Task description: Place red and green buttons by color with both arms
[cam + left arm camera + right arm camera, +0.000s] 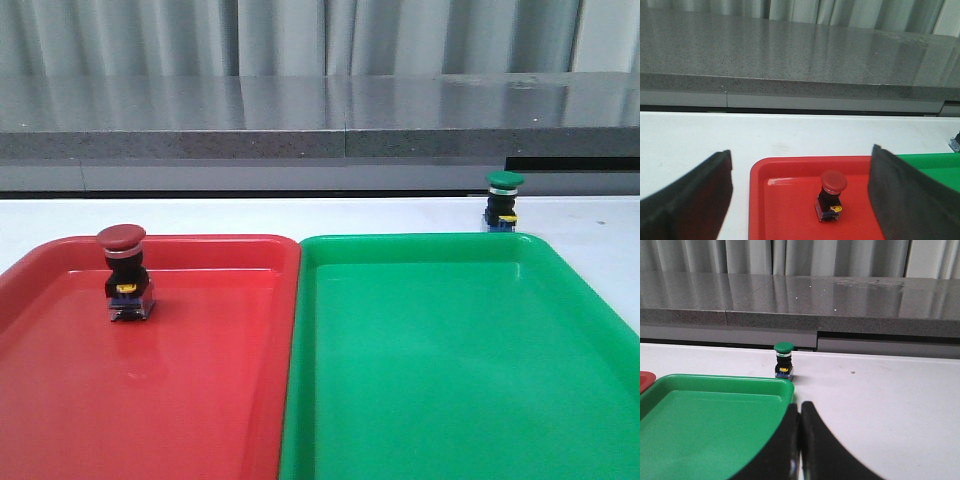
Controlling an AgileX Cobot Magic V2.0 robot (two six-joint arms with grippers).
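Neither arm shows in the front view at all. There the red tray (60, 400) runs off the left and bottom edges, and the green tray (450, 380) off the bottom and right.

In the left wrist view only the upper parts of the two dark, blurred fingers (695, 200) show; the rest is cut by the bottom edge. The red button (832, 196) stands between them, its yellow mark too small to read.

In the right wrist view the fingers (785, 445) are cut off likewise, hiding the green tray's near corner.
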